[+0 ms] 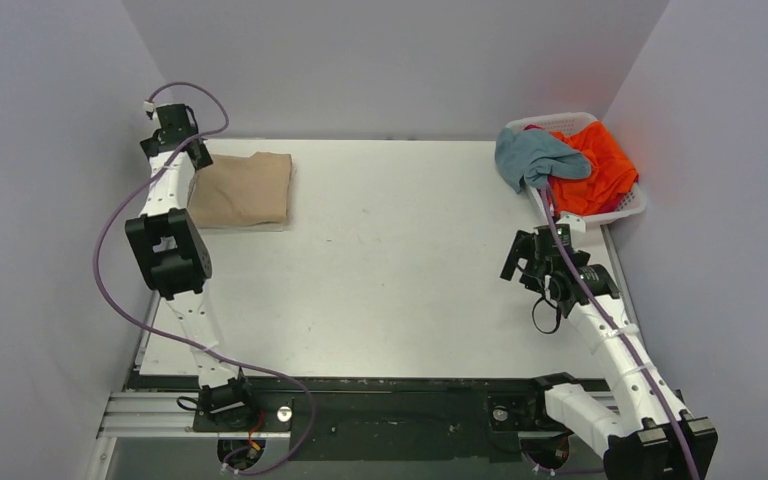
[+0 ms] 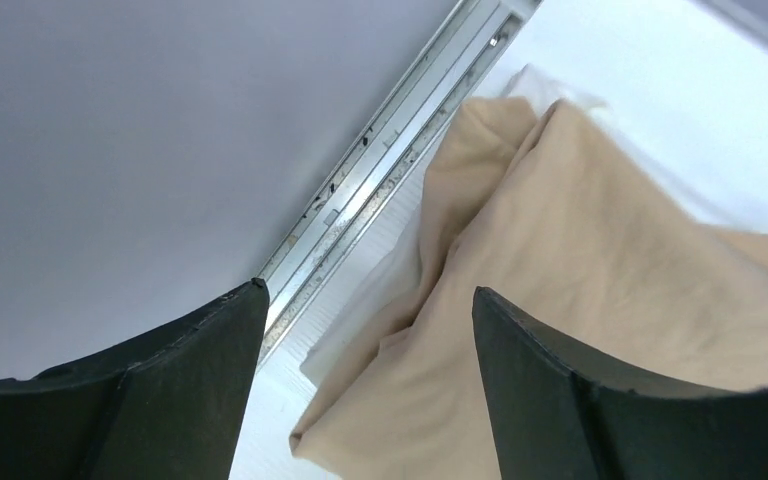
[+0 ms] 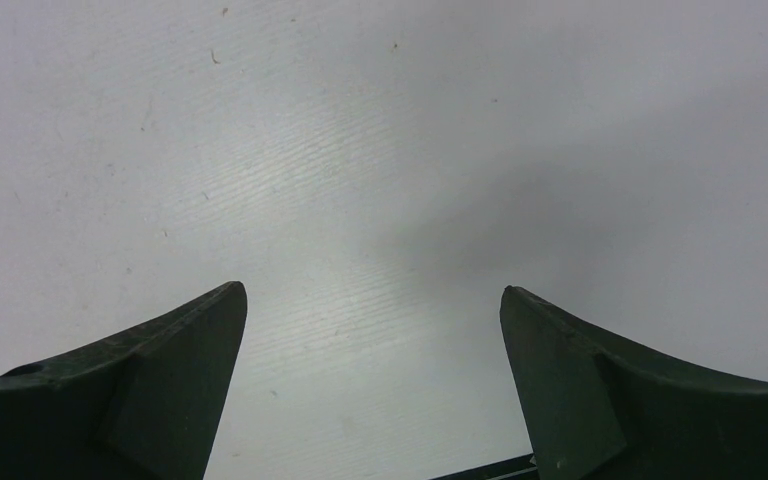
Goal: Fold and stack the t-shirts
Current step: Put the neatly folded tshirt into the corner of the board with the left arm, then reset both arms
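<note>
Both arms were bolted at the near edge of the worktop (image 1: pixel 390 250). The right arm swung from its base out to the near right corner. There it doubled back at the elbow and ran up along the right side, with its wrist bent inward. The right gripper (image 1: pixel 522 258) was poised over bare worktop, about midway between the near and far edges. In the right wrist view its two fingers were spread wide apart, with nothing between them and only the pale surface below.

The left arm rose from its base along the left edge. It was bent at a bulky black elbow about halfway up, and from there it was extended almost straight to the far left corner. The left gripper (image 1: pixel 198 152) pointed down beside the left edge of the tan t-shirt (image 1: pixel 245 188). Its fingers were apart and gripped nothing. The shirt lay folded flat near that corner. In the left wrist view, what looked like a cream-white t-shirt (image 2: pixel 345 335) showed underneath it, next to the metal rail (image 2: pixel 390 170) along the worktop's edge.

At the far right corner stood a white slatted basket (image 1: pixel 628 208). The grey-blue t-shirt (image 1: pixel 535 158) hung over its left rim. The orange t-shirt (image 1: pixel 598 168) was bunched inside, just beside the grey-blue one.
</note>
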Robot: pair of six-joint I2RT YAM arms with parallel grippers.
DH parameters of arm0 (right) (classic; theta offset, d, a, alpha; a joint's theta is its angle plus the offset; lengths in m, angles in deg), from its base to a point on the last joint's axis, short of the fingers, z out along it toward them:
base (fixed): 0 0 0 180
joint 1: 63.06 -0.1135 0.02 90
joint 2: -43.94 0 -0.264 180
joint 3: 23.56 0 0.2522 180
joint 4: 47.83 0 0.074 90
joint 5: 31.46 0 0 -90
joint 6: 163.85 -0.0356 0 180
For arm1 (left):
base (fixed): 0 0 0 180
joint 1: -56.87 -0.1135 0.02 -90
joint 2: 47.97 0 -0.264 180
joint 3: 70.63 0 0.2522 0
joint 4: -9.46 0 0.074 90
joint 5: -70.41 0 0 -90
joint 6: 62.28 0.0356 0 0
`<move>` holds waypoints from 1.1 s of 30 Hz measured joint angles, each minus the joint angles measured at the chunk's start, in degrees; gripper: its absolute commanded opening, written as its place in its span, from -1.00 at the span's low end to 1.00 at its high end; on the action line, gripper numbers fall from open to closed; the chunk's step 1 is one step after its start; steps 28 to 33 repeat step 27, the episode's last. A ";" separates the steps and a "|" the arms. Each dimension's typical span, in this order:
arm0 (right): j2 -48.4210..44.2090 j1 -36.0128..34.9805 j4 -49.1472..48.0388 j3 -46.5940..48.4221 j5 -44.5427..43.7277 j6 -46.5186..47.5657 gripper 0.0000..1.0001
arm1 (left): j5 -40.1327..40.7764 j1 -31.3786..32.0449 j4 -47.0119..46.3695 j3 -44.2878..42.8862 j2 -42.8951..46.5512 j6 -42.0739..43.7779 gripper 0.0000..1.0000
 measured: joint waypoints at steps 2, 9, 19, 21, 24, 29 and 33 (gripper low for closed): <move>-1.05 0.00 0.02 0.52 -0.15 -0.61 0.88 | 0.50 0.04 2.51 -2.08 1.62 -2.89 0.72; -6.23 0.00 0.50 0.70 -0.09 -2.95 0.90 | -2.40 2.58 6.32 12.26 25.79 -14.43 0.76; -13.27 0.00 -0.33 -4.96 1.27 -4.61 0.90 | -5.73 30.47 -1.31 65.26 70.49 -33.33 0.78; -14.01 0.00 -0.50 -6.82 1.22 -4.85 0.90 | -4.98 34.27 1.03 70.07 71.78 -35.50 0.79; -15.56 0.00 -1.27 -9.97 1.25 -5.38 0.88 | -2.75 36.41 5.57 72.54 73.20 -37.42 0.79; -17.29 0.00 -2.16 -12.31 1.31 -5.62 0.89 | -0.33 36.83 8.26 72.91 76.83 -39.01 0.80; -17.29 0.00 -2.16 -12.31 1.31 -5.62 0.89 | -0.33 36.83 8.26 72.91 76.83 -39.01 0.80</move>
